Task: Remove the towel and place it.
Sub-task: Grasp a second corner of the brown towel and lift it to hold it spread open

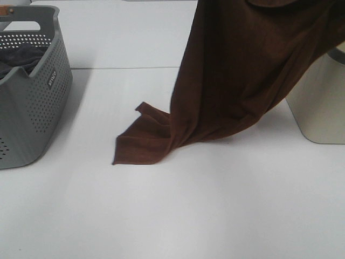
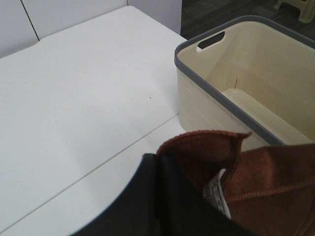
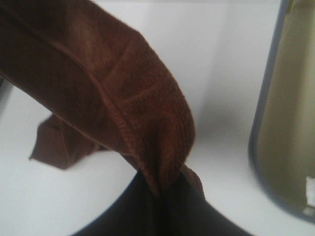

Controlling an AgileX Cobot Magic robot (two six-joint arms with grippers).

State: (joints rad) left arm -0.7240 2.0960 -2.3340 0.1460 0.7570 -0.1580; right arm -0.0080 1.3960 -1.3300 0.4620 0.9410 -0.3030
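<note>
The dark brown towel (image 1: 237,70) hangs from above the top edge of the exterior view, and its lower corner rests folded on the white table (image 1: 141,141). Neither gripper shows in the exterior view. In the left wrist view my left gripper (image 2: 158,169) is shut on the towel's hemmed edge (image 2: 266,182), next to its small white label (image 2: 216,194). In the right wrist view my right gripper (image 3: 162,189) is shut on another edge of the towel (image 3: 123,98), which drapes away down to the table.
A grey perforated basket (image 1: 40,102) stands at the left with a dark grey cloth (image 1: 21,56) inside. A cream basket with a grey rim (image 1: 323,102) stands at the right; it also shows in the left wrist view (image 2: 236,73) and the right wrist view (image 3: 290,123).
</note>
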